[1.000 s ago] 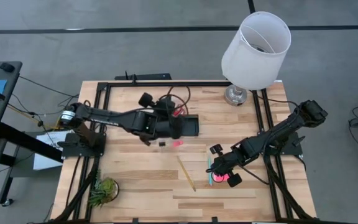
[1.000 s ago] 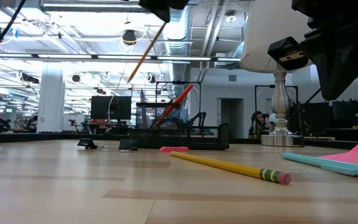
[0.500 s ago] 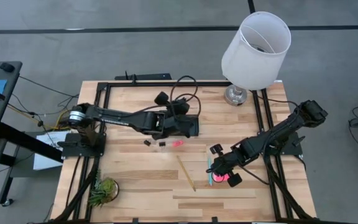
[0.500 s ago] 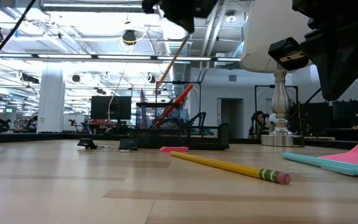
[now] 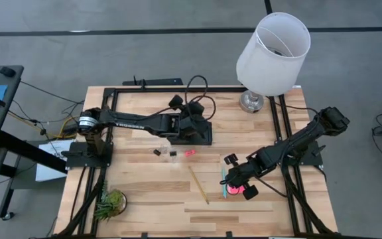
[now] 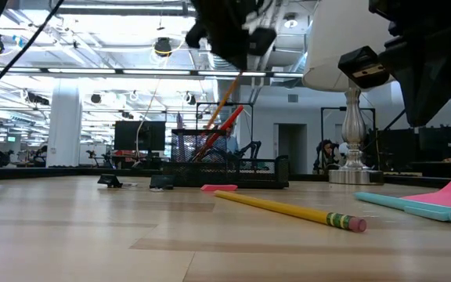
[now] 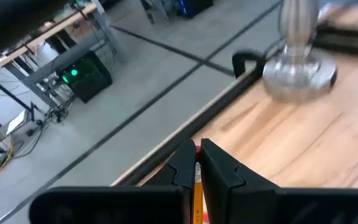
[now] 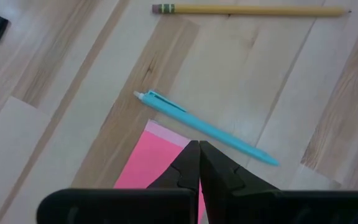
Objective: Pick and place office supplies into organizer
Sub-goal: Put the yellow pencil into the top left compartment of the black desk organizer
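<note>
My left gripper [image 5: 192,126] hovers over the black organizer [image 5: 204,136] at the table's far middle and is shut on an orange pencil [image 6: 225,100]. In the low view the pencil's lower end is at the rim of the organizer's mesh box [image 6: 210,157], beside the red-handled scissors [image 6: 225,124] standing in it. My right gripper [image 5: 234,180] is shut and empty, above the pink sticky pad [image 8: 154,162] and the teal pen [image 8: 204,130]. My left gripper pinches the orange pencil near its upper end [image 7: 197,179] between its two fingers, coming from above. The pencil hangs slanted below the fingers, clear of the table, its lower end [image 6: 212,125] at the top of the mesh box.
A yellow pencil [image 5: 199,184], a pink eraser [image 5: 189,153] and two black clips [image 5: 158,152] [image 5: 173,153] lie on the wood. A white lamp [image 5: 274,46] stands at the far right, a green plant tuft [image 5: 109,204] at the near left.
My left gripper has carried the orange pencil toward the table's right and far edge, over the organizer, and gone down. The pencil stays slanted; its lower end now reaches the mesh box.
</note>
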Action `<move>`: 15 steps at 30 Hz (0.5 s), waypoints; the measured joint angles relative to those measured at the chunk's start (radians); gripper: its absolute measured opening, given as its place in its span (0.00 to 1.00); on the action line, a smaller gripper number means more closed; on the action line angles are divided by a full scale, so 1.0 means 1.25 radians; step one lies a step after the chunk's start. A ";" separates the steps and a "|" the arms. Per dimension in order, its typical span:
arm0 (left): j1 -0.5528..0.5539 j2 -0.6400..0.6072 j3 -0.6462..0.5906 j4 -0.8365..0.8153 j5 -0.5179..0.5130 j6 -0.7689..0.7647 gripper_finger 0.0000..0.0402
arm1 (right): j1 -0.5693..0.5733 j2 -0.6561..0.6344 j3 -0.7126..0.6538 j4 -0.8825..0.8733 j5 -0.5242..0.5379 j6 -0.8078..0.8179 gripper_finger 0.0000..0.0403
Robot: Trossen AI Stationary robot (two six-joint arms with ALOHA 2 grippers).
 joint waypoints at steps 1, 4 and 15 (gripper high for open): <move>0.003 0.001 -0.007 -0.004 0.004 0.000 0.01 | 0.000 0.000 0.000 0.000 0.000 0.000 0.00; 0.013 -0.002 -0.043 0.003 0.011 0.005 0.02 | 0.000 0.000 0.000 0.000 0.000 0.000 0.00; 0.034 -0.001 -0.066 -0.005 0.136 -0.013 0.12 | 0.000 0.000 0.000 0.000 0.000 0.000 0.00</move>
